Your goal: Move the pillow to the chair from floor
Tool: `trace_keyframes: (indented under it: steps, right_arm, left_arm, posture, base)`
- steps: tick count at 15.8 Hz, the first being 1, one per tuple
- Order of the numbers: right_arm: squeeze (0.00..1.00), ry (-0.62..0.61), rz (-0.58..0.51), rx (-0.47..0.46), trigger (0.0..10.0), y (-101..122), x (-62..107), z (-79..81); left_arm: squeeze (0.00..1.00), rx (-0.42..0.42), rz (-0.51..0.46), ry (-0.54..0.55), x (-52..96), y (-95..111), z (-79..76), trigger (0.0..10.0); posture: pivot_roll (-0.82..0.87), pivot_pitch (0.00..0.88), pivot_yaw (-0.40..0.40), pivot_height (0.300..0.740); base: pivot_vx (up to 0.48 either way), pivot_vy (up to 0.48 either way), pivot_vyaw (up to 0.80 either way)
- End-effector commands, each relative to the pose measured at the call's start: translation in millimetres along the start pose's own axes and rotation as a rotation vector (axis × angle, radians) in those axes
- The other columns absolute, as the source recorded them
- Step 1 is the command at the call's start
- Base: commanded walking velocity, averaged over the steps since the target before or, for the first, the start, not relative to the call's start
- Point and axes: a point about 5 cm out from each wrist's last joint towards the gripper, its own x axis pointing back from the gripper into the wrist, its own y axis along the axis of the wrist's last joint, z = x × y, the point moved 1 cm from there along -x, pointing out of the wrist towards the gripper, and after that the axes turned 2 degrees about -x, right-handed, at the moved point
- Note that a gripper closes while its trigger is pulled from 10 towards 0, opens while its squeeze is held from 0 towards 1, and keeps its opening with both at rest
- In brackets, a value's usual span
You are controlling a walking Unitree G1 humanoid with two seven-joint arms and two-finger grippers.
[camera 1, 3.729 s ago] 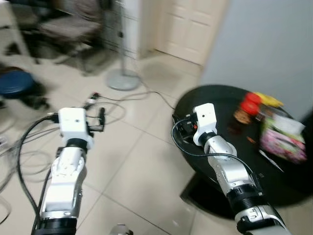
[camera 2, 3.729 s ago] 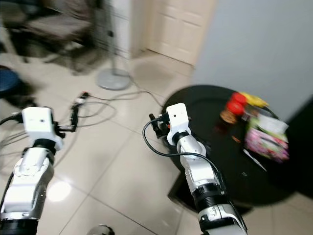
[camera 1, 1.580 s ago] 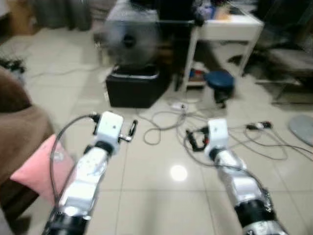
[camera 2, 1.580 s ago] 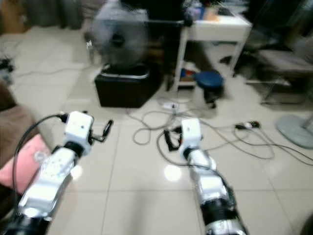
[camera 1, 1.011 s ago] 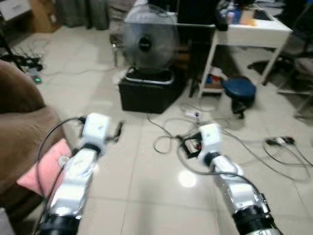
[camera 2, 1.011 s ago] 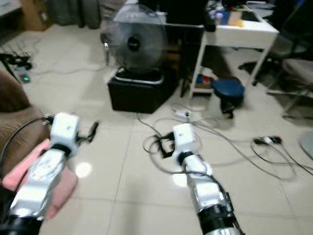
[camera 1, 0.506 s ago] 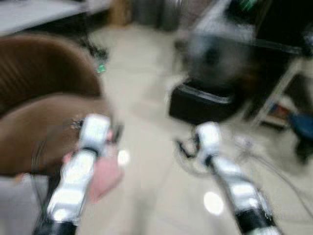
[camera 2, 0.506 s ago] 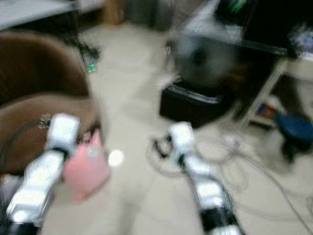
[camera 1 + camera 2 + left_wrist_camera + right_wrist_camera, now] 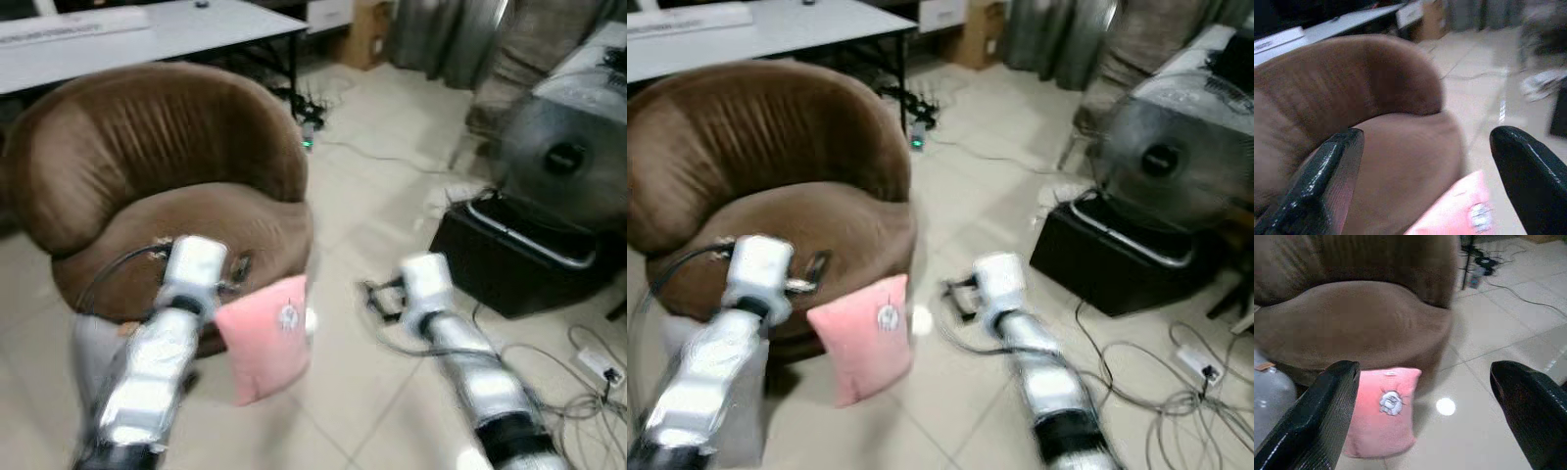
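A pink pillow (image 9: 263, 335) with a small white emblem stands on the tiled floor, leaning against the front of a brown round armchair (image 9: 162, 166). My left gripper (image 9: 238, 268) is held out above the chair's seat edge, just left of the pillow's top, with its fingers (image 9: 1327, 181) spread wide and nothing between them. My right gripper (image 9: 380, 295) hovers over the floor a little right of the pillow, open and empty. In the right wrist view the pillow (image 9: 1382, 415) lies ahead, with the chair seat (image 9: 1352, 318) behind it.
A white table (image 9: 147, 29) stands behind the chair. To the right, a floor fan (image 9: 568, 162) sits on a black box (image 9: 519, 257), and cables (image 9: 588, 387) trail over the tiles. A grey object (image 9: 1264, 401) stands beside the chair's front.
The camera has swung left, away from the fan and desk, and the blur has lessened. The chair and pillow now sit centre-left. Both arms keep the same outstretched pose.
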Motion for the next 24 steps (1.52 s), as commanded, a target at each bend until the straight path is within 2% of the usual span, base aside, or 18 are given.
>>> trace_keyframes:
  steps: [1,4,11,13,14,16,19,20,24]
  right_arm:
    - [0.0,-0.06,0.013,0.019,10.0,-2.8,5.5,-16.5]
    - [0.0,-0.084,-0.029,0.022,10.0,1.7,5.7,-18.5]
    - [0.0,-0.099,-0.047,0.016,10.0,-1.0,6.0,-17.3]
    - [0.0,-0.112,-0.047,0.006,10.0,-4.2,7.3,-19.5]
    - [0.0,-0.118,-0.051,0.012,10.0,-4.1,7.6,-19.9]
    - [0.0,-0.125,-0.057,0.01,10.0,-3.4,7.9,-19.8]
    - [0.0,-0.107,-0.08,0.017,10.0,0.5,5.9,-15.1]
    - [0.0,-0.102,-0.081,0.017,10.0,1.0,5.4,-14.2]
    - [0.0,-0.092,-0.067,0.028,10.0,1.2,4.5,-15.7]
  left_arm:
    - [0.0,0.0,-0.023,-0.032,-4.2,7.1,-10.9,10.0]
    - [0.0,-0.005,-0.012,-0.045,-4.6,3.6,-15.2,10.0]
    - [0.0,-0.057,-0.028,-0.082,-6.9,7.5,-20.6,10.0]
    - [0.0,-0.055,-0.03,-0.084,-7.7,8.5,-21.9,10.0]
    - [0.0,-0.022,-0.019,-0.074,-8.3,7.0,-21.7,10.0]
    - [0.0,0.032,0.014,-0.07,-7.8,0.7,-21.9,10.0]
    - [0.0,0.004,0.018,-0.023,-3.8,-3.8,-17.2,10.0]
    - [0.0,0.021,0.014,0.0,-3.5,-3.7,-14.9,10.0]
    - [0.0,0.014,0.013,-0.013,-2.0,-3.1,-18.7,10.0]
  posture:
    - [0.1,0.0,-0.011,0.74]
    - [0.09,0.0,-0.008,0.74]
    - [0.09,0.0,0.009,0.74]
    - [0.08,0.0,0.012,0.74]
    - [0.08,0.0,0.018,0.74]
    - [0.07,0.0,0.022,0.74]
    - [0.08,0.0,0.012,0.74]
    - [0.08,0.0,0.012,0.74]
    - [0.08,0.0,0.0,0.74]
  base:
    - [0.398,0.0,0.0]
    - [0.394,0.0,0.53]
    - [0.393,0.0,0.8]
    - [0.388,0.0,0.76]
    - [0.356,0.0,0.0]
    - [0.0,0.0,0.0]
    - [0.0,-0.115,0.0]
    - [0.0,-0.48,0.0]
    - [0.0,-0.48,0.8]
